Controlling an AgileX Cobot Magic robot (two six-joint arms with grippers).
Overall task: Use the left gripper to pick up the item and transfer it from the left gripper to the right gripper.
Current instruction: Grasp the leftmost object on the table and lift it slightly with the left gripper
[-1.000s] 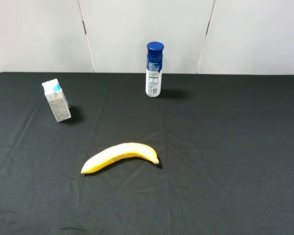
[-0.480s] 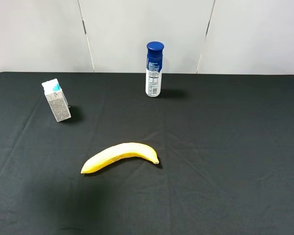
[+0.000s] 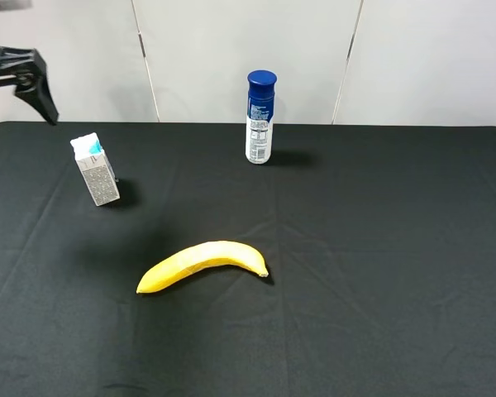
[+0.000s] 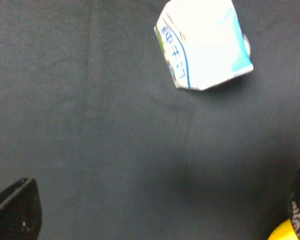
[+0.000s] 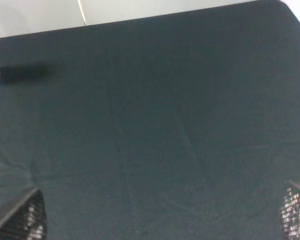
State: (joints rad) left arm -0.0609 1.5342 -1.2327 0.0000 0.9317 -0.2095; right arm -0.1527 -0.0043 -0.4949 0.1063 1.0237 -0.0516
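Boxy carton (image 3: pixel 95 171) on creased black cloth (image 3: pixel 355 248), left gripper (image 4: pixel 157 207), right gripper (image 5: pixel 157 212) jaws spread

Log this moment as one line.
stage: pre-grasp | left gripper: open, empty | right gripper: open, empty | carton: upright, untouched

Ext cam: bright, even, diffuse light, sharp except the blurred left gripper. Black cloth (image 3: pixel 380 248) is matte, no glare. Spray can (image 3: pixel 259 117), carton (image 3: pixel 95 169) and banana (image 3: pixel 202 263) throw short soft shadows toward the bench's right edge, so light comes from the left. I see a faint wide dark patch nr the left edge. L wrist cam: motion blur, carton top blown out white. R wrist cam: dimmer, greyish, soft; R gripper (image 5: pixel 162 190) fingertips (image 5: pixel 20 220) out of focus.
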